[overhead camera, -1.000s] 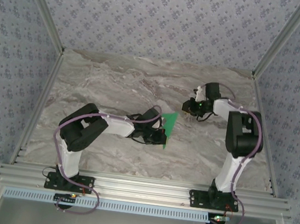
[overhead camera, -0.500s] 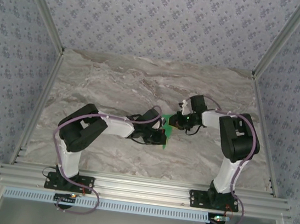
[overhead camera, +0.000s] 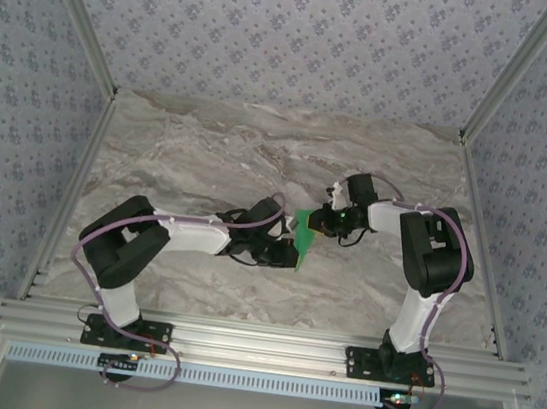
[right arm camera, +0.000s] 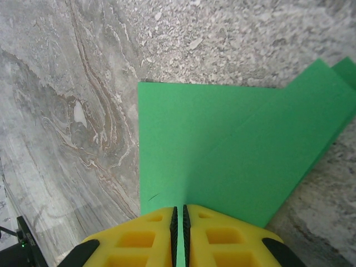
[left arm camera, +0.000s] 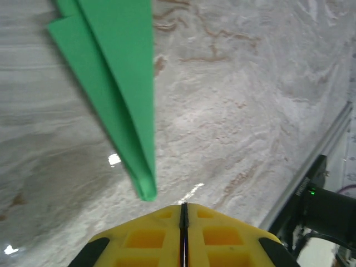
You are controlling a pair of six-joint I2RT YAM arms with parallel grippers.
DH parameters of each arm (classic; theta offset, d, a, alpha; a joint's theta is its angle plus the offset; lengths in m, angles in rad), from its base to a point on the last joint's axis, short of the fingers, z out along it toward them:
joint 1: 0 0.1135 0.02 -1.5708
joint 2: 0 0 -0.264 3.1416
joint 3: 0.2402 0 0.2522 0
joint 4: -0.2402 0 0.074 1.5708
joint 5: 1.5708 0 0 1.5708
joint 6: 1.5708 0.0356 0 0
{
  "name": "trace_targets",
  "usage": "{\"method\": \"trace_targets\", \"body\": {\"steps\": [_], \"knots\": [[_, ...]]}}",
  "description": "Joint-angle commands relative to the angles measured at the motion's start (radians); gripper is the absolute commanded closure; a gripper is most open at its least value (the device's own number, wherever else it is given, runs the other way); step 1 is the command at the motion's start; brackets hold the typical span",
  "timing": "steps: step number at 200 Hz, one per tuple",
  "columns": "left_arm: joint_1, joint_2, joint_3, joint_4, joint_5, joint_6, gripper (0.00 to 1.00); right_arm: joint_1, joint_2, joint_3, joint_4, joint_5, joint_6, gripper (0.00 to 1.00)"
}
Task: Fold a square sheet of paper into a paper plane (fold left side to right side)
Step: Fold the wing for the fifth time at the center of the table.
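The plane (overhead camera: 302,235) sits mid-desk, slightly right of centre, between my two tools. From the top camera its long axis runs near to far, broad end far, narrowing toward the near edge of the desk (overhead camera: 211,146).

The right tool (overhead camera: 321,222) comes in from the right onto the far, broad end. On the right wrist camera its yellow fingers (right arm camera: 139,236) are nearly pressed together, with green paper running into the slit between them, but it is only resting on the plane (right arm camera: 222,150), not pinching it. That view also gives me the layered folds and a faint diagonal crease (the top camera shows just a green sliver).

The left tool (overhead camera: 290,255) reaches in from the left at the near end. Its wrist camera shows the fingers (left arm camera: 222,236) pressed together on a thin dark seam, nothing between them. The slim tip of the plane (left arm camera: 119,83) points at them, just beyond. I cannot tell whether that tip touches the desk (left arm camera: 250,111).
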Motion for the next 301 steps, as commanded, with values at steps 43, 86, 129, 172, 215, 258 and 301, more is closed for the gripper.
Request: {"method": "trace_targets", "body": {"steps": [43,86,129,172,215,258,301], "knots": [[-0.007,0.145,0.117,0.038,0.078,0.008,0.83,0.013,0.043,-0.001,-0.099,0.086,-0.027,0.87],[0.005,0.14,0.077,0.03,0.025,0.008,0.84,0.016,0.044,0.006,-0.111,0.099,-0.035,0.87],[0.01,0.167,0.064,0.003,0.026,0.021,0.85,0.018,0.046,0.014,-0.133,0.116,-0.045,0.87],[0.012,0.163,0.029,-0.015,-0.006,0.022,0.87,0.02,0.056,0.024,-0.161,0.139,-0.056,0.87],[0.007,0.138,-0.035,0.003,-0.001,0.01,0.92,0.018,0.078,0.045,-0.187,0.154,-0.06,0.87],[-0.037,0.104,-0.083,0.006,0.028,0.021,0.93,0.018,0.094,0.065,-0.198,0.158,-0.059,0.87],[-0.056,0.07,-0.143,0.032,0.008,-0.002,0.94,0.018,0.088,0.072,-0.197,0.147,-0.062,0.87]]}}
